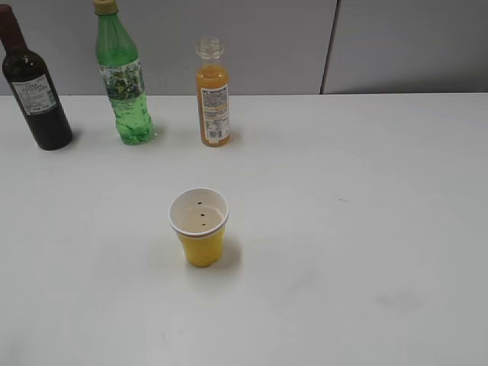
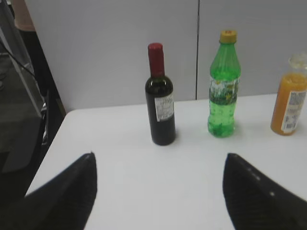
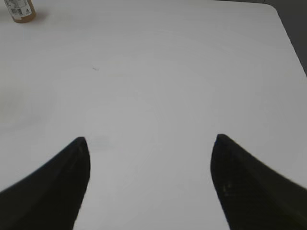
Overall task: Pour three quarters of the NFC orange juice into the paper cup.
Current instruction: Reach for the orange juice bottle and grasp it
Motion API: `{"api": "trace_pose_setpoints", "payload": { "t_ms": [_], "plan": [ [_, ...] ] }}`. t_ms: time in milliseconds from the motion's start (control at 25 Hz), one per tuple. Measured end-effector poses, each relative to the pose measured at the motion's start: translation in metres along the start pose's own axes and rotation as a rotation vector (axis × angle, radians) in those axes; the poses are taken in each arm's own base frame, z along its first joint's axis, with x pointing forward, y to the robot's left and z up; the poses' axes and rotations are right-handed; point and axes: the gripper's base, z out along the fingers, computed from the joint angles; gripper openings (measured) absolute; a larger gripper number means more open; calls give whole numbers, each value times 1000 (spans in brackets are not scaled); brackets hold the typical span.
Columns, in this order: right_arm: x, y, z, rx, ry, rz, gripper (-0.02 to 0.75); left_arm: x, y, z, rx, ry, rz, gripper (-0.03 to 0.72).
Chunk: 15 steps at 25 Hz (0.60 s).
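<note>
Both tools gape wide and empty, the left tool (image 2: 158, 191) facing the bottle row with the juice (image 2: 289, 103) ahead to its right, the cup (image 1: 199, 226) unfilled on the desk (image 1: 366, 229), ready for pouring.

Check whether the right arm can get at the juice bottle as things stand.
Probably yes: the right gripper is open, and only bare table lies between it and the juice bottle, which stands clear of the green bottle.

Orange juice bottle (image 1: 213, 95), yellow cup (image 1: 200, 227), green bottle (image 1: 123, 76).
</note>
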Motion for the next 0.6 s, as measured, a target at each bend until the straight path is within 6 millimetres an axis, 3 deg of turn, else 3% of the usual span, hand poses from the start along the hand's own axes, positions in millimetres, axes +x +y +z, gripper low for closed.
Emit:
{"api": "trace_pose_setpoints", "payload": {
  "t_ms": [280,600],
  "plan": [
    [0,0,0,0,0,0,593,-16,6,51,-20,-41,-17,615],
    [0,0,0,0,0,0,592,-14,11,109,-51,-26,-22,599]
  ]
}}
